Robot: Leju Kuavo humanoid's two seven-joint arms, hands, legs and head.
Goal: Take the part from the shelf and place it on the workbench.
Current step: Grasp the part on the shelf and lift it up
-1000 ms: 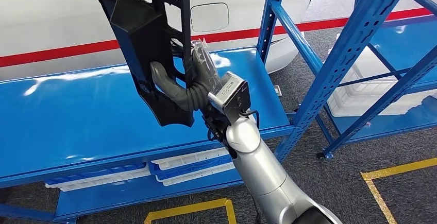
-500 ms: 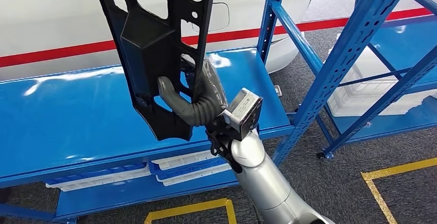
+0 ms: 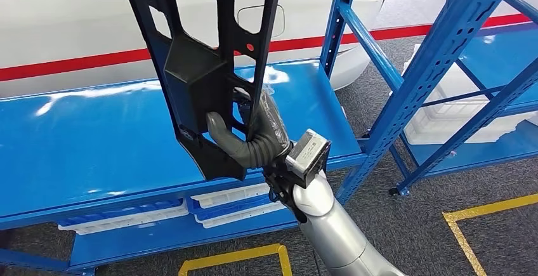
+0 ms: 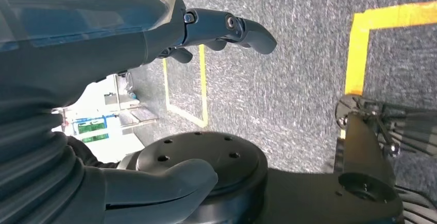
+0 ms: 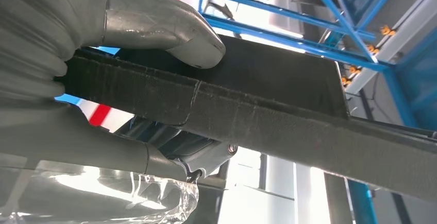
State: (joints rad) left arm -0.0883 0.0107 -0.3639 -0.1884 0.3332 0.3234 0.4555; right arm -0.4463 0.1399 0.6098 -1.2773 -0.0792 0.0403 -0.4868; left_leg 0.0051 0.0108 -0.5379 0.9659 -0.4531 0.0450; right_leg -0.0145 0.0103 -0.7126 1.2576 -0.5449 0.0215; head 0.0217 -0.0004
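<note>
A large black plastic frame part (image 3: 203,66) with cut-out openings hangs upright in the air over the blue shelf board (image 3: 82,143). My right hand (image 3: 250,136) grips its lower edge, thumb across the front face and fingers behind. In the right wrist view the thumb (image 5: 160,26) presses on the part's dark edge (image 5: 268,116). The left hand (image 4: 129,80) hangs at my side over the grey carpet, fingers (image 4: 232,28) stretched out and apart, holding nothing.
Blue uprights (image 3: 336,16) and diagonal braces (image 3: 438,54) of the rack stand just right of the part. White trays (image 3: 235,200) lie on the lower shelf. A white car body with a red stripe (image 3: 76,60) is behind. Yellow floor lines (image 3: 488,209) mark the carpet.
The right hand has moved the part slightly to the right, still over the shelf board. The part now stands more upright.
</note>
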